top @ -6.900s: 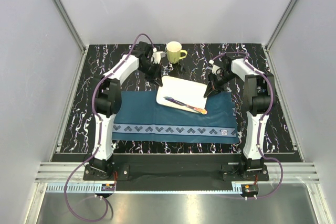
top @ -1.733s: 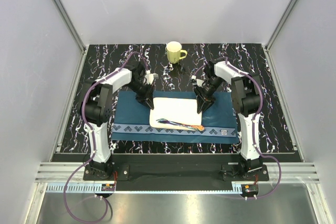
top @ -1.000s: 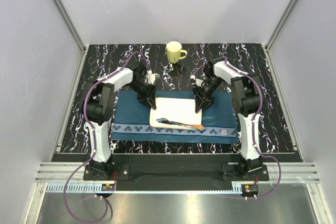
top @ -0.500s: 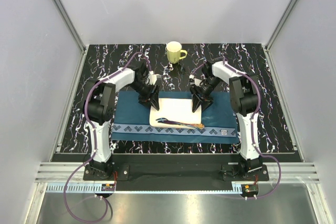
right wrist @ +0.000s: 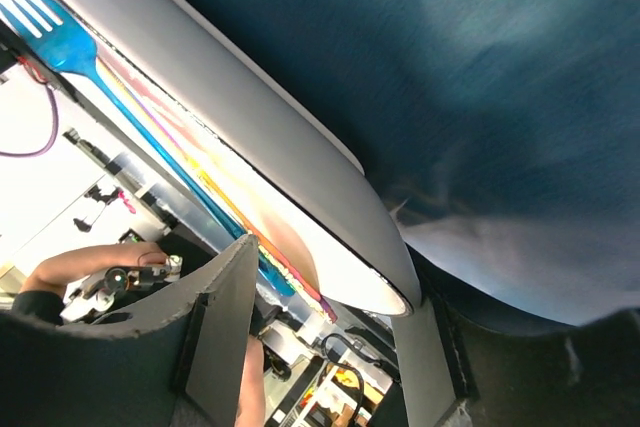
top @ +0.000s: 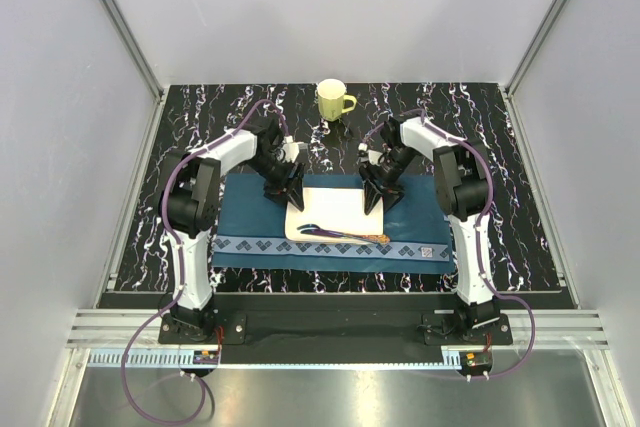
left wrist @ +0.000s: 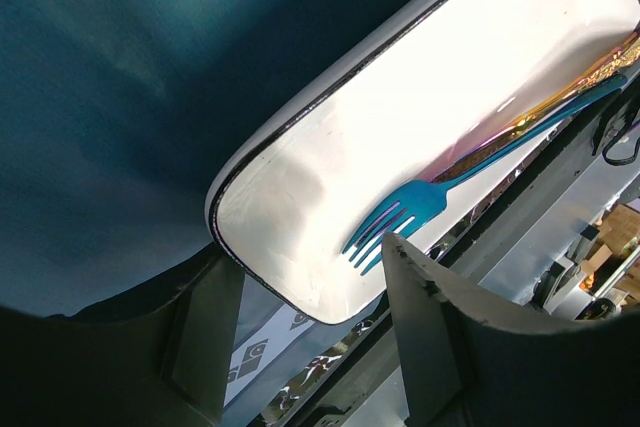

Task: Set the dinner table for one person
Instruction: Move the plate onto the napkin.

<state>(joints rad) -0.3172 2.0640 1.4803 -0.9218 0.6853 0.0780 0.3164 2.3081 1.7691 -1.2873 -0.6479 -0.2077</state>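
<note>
The black marbled table (top: 180, 147) spans the space between the white walls, and a blue placemat (top: 250, 222) lies on its near half. A white plate (top: 335, 209) rests on the placemat, with a blue fork (left wrist: 400, 215) along its near edge. The left end effector (top: 290, 195) is open astride the plate's far left corner. The right end effector (top: 372, 201) is open at its far right corner. A yellow mug (top: 333, 100) stands near the table's far edge.

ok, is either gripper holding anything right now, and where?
Nothing looks held. The left gripper and right gripper each stand open astride a far corner of the white plate, which lies flat on the blue placemat.
</note>
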